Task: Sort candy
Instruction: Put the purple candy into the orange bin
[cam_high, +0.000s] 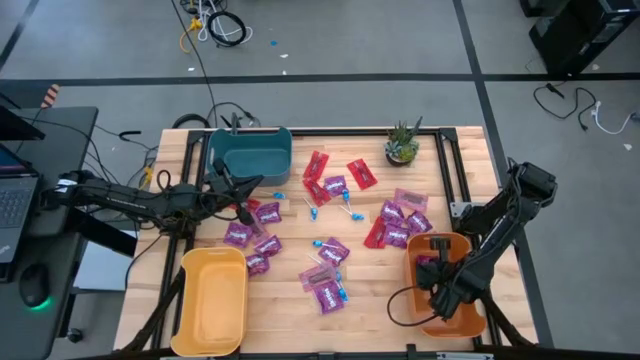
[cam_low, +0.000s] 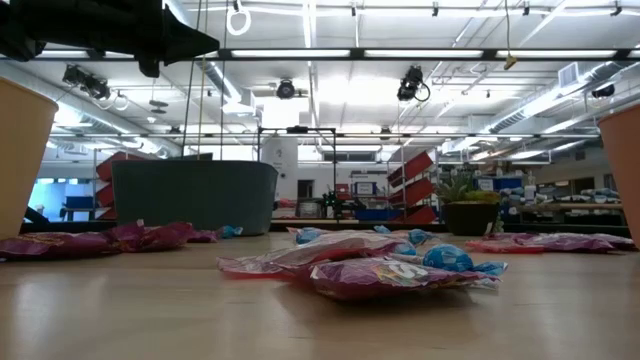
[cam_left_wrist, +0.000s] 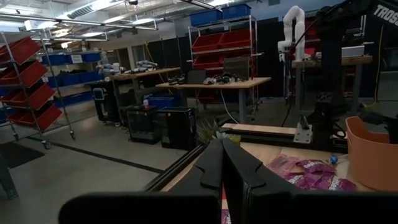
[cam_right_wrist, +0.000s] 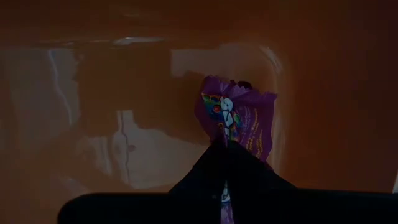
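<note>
The wooden table (cam_high: 290, 300) carries three plastic bins: a teal bin (cam_high: 251, 154) at the far left, a yellow bin (cam_high: 211, 300) at the near left corner and an orange bin (cam_high: 428, 312) at the near right. A small potted plant (cam_high: 402, 143) stands at the far edge, right of centre. The left arm reaches in from the left, and the left gripper (cam_high: 243, 213) hangs just near of the teal bin with its fingers (cam_left_wrist: 231, 168) pressed together on nothing. The right arm bends down into the orange bin, where the right gripper (cam_right_wrist: 224, 144) pinches a purple packet (cam_right_wrist: 239, 119) by its lower edge, seemingly clear of the bin's floor, though the dim view leaves that unsure. The rest of the candy (cam_high: 330, 245) lies scattered over the middle of the table between the bins: purple packets, red packets (cam_high: 361, 173) toward the far side, and small blue lollipops (cam_high: 353, 216) among them
</note>
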